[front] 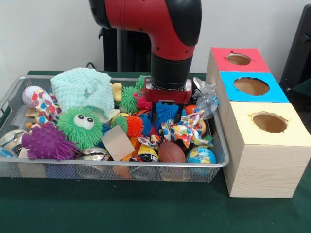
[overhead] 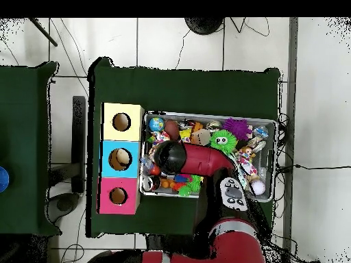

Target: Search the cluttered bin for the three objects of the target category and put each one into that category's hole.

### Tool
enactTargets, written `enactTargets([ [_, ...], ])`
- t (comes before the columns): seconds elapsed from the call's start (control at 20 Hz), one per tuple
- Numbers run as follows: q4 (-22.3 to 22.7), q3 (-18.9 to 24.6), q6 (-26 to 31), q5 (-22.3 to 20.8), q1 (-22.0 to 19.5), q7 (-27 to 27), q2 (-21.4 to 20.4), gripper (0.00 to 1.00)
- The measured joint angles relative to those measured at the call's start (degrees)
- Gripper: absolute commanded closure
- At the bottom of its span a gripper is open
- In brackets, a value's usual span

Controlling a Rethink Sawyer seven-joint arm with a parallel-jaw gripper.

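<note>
From the front, the red and black arm's hand [front: 167, 115] reaches into the silver wire-mesh bin [front: 204, 167] beside a white dotted cloth piece [front: 187, 130]; whether it grips, I cannot tell. Overhead, the yellow-topped box's hole [overhead: 122, 122] lies just beside the bin.

Gripper [front: 167, 115] fingertips buried among toys, perhaps open.

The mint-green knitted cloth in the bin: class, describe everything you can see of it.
The mint-green knitted cloth looks soft and waffle-textured, crumpled into a loose heap with folds and a ragged edge. It sits on top of the toys at the far left of the wire-mesh bin in the front view, draping just above the green pom-pom ball with eyes.
</note>
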Motion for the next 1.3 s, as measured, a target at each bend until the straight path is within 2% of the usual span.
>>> enactTargets([
  [0.4,1.50,1.41,0.38,0.81,-0.13,0.00,-1.05,0.00],
  [0.95,1.63,1.52,9.63,1.84,-0.13,0.00,-7.28,0.00],
  [1.3,1.77,3.08,10.20,4.12,-1.10,0.00,-9.21,0.00],
])
